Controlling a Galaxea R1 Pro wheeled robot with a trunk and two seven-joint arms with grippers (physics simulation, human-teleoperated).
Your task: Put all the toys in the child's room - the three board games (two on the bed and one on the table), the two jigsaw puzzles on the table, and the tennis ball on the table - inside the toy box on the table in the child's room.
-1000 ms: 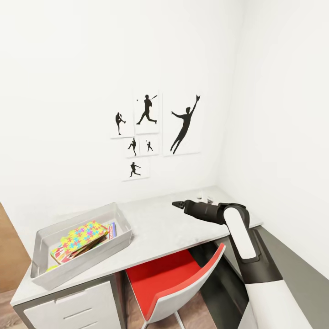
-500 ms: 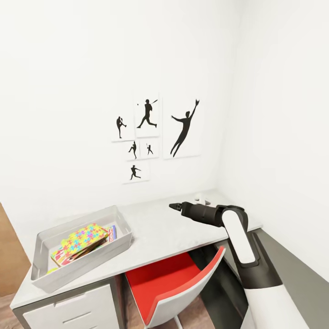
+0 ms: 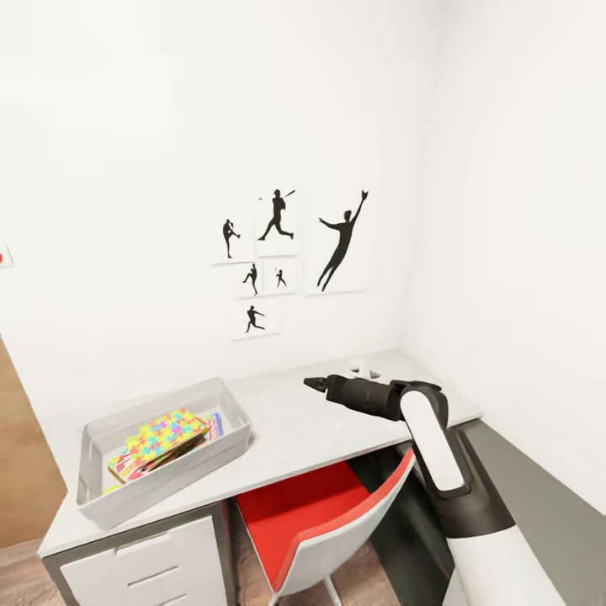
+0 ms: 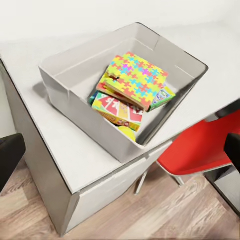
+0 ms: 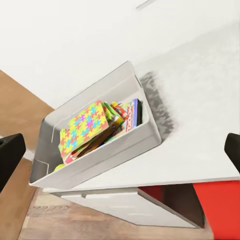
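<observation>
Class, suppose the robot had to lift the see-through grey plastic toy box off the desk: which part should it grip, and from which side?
Probably the rolled rim of the see-through grey plastic toy box, one gripper on each short end, coming from above. The walls slope, so they would slip; the rim juts out. The puzzle board and game boxes fill the middle.

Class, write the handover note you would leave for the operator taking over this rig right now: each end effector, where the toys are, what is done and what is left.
Left end effector: open, empty, off to the front-left of the toy box.
Right end effector: open, empty, over the table, apart from the box.
In the box: a jigsaw puzzle on top of a tilted stack, the Skip-Bo game beneath it, a green-edged game and the tennis ball.
Done: these toys are in the box.
Left: the stack hides what lies lower, so confirm three games and two puzzles.
</observation>
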